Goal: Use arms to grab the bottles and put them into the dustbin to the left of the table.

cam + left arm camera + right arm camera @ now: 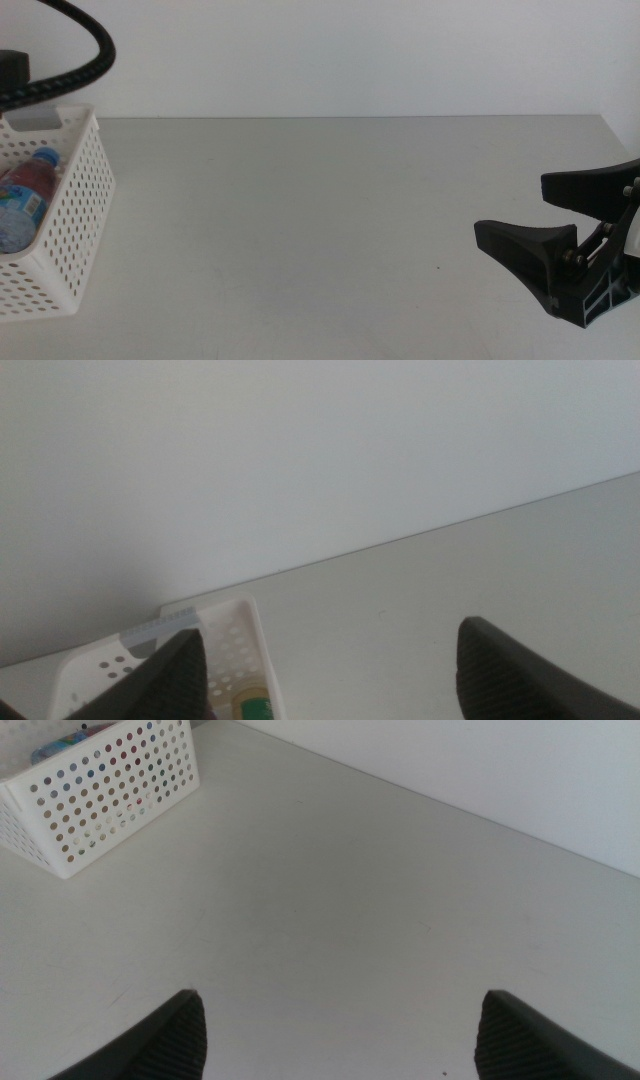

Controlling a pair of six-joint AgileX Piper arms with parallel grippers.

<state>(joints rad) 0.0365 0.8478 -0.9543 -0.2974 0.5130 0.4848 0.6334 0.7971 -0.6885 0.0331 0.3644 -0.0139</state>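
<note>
We see bottles (25,200) lying in the bin (80,230) at table (300,220) left; R gripper (555,215) spread, empty, well apart at right; L gripper (330,665) spread above bin

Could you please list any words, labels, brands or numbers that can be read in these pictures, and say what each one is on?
None can be read.
Blue-capped bottle in the white basket: its label shows red and blue patches, too blurred to read.
Green label seen inside the basket in the left wrist view: only a sliver shows, no letters.
Right gripper: white markings on its housing, not legible.
</note>
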